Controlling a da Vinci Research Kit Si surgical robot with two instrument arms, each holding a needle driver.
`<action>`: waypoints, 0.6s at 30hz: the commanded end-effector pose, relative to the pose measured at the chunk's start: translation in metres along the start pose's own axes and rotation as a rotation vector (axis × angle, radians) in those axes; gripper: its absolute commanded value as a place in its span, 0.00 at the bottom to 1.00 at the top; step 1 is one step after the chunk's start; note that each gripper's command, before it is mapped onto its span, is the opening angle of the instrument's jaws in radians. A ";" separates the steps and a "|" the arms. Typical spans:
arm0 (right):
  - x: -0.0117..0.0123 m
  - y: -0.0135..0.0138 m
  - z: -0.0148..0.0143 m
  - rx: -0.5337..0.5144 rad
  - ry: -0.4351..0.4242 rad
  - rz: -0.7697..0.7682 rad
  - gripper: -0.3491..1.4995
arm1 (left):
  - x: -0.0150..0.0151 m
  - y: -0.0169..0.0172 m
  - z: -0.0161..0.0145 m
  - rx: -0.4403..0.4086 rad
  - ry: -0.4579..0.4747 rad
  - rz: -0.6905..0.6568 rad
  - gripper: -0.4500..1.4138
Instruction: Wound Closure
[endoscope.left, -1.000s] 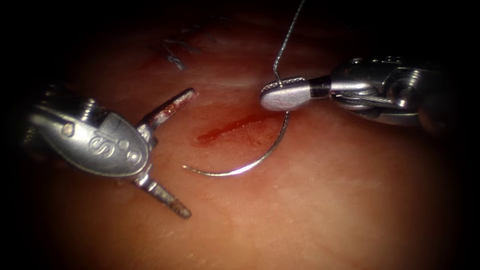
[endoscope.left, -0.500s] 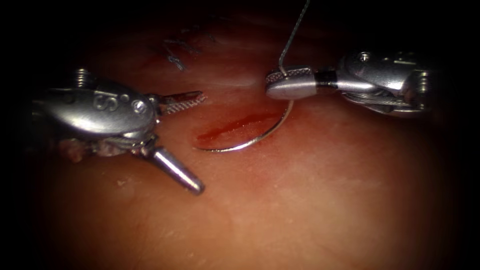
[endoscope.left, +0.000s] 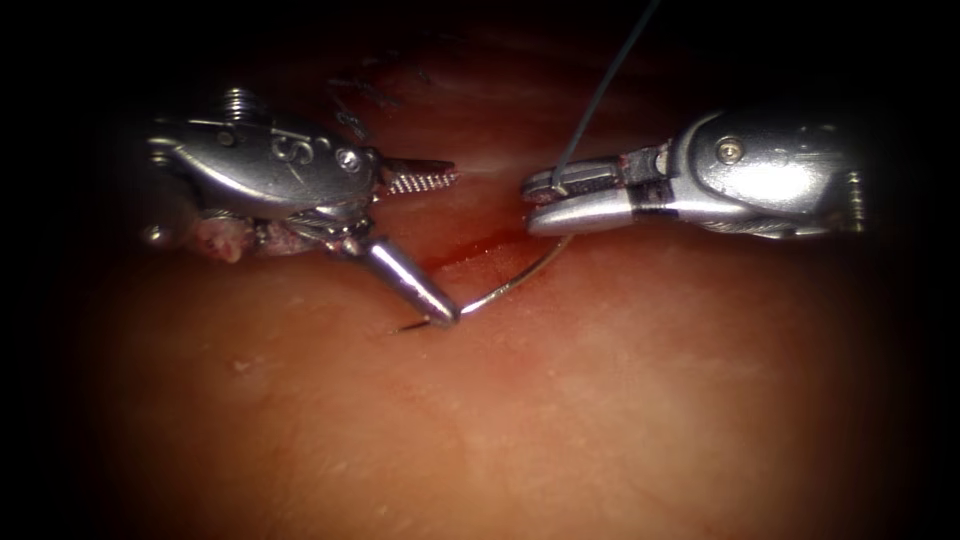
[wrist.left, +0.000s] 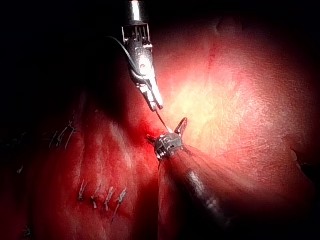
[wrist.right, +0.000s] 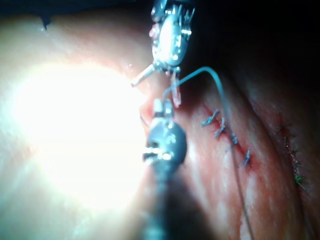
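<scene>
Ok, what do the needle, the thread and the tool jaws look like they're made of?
The needle, held near its thread end by the right tool, looks like thin polished steel, glinting along its curve. The thread seems a fine dark, matte strand, possibly monofilament. The left tool, open and holding nothing, looks like bright metal with serrated inner faces.

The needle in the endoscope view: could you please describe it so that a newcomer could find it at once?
Start at the red cut in the middle of the tissue. The right tool holds the needle near its thread end; it curves down-left across the cut to the left tool's lower finger. It is a thin, shiny arc, unlike the straight thread rising above.
</scene>
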 end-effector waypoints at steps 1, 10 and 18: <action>0.0000 0.0001 0.0008 0.003 0.003 -0.023 0.00 | -0.0004 0.0000 0.0009 -0.006 -0.002 -0.008 0.67; 0.0008 -0.0005 0.0011 0.055 0.031 -0.228 0.00 | -0.0003 0.0001 0.0015 -0.030 -0.018 -0.044 0.57; 0.0014 -0.0011 0.0013 0.085 0.050 -0.279 0.00 | -0.0002 0.0002 0.0029 -0.045 -0.036 -0.046 0.48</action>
